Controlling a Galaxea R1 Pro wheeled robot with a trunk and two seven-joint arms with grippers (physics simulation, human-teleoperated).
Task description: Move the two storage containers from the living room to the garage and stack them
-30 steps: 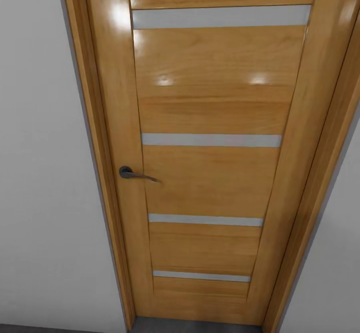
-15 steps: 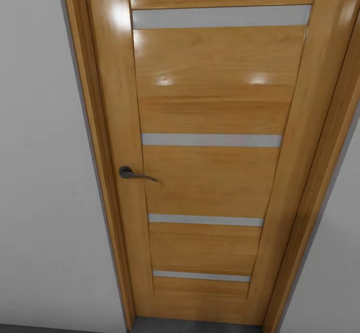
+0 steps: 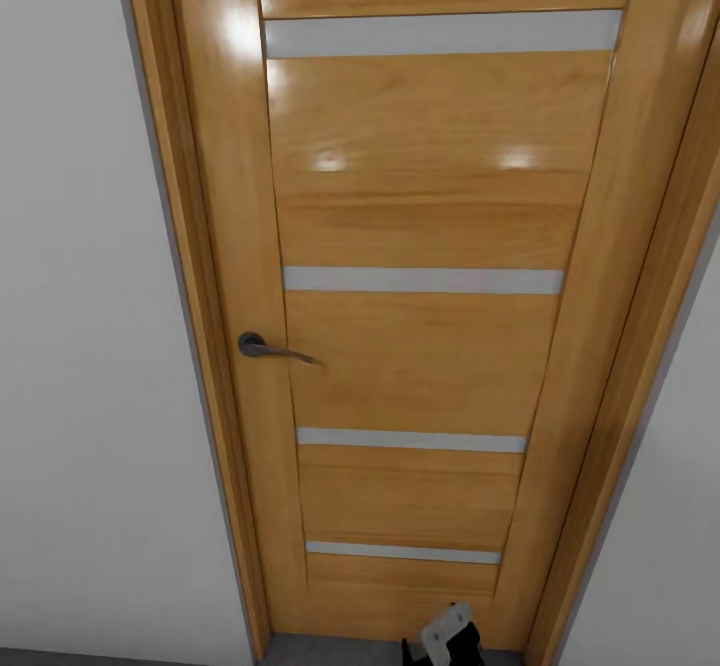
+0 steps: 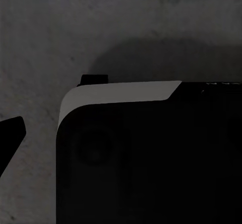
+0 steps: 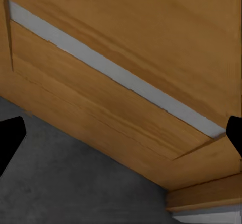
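Down low first: the left gripper hangs over the robot's own black base, with its pale grey edge. One dark fingertip pokes in at the side of the left wrist view. The other finger is lost against that black body, so I cannot tell whether those jaws are apart or closed. Under it lies the floor, dark grey and mottled, with a soft shadow cast across it.

Over to the right gripper, peeking up at the bottom edge of the head view, right at the foot of the door. Through its wrist camera the two black fingertips sit wide apart, jaws released, nothing between them. It faces the door's lowest panel, where the grey floor meets the wood.

Ahead stands that door, shut, glossy honey-coloured wood crossed by pale horizontal strips. A dark lever handle sits on its left side, pointing inward. The wooden frame runs up beside it, and a plain white wall flanks both sides.
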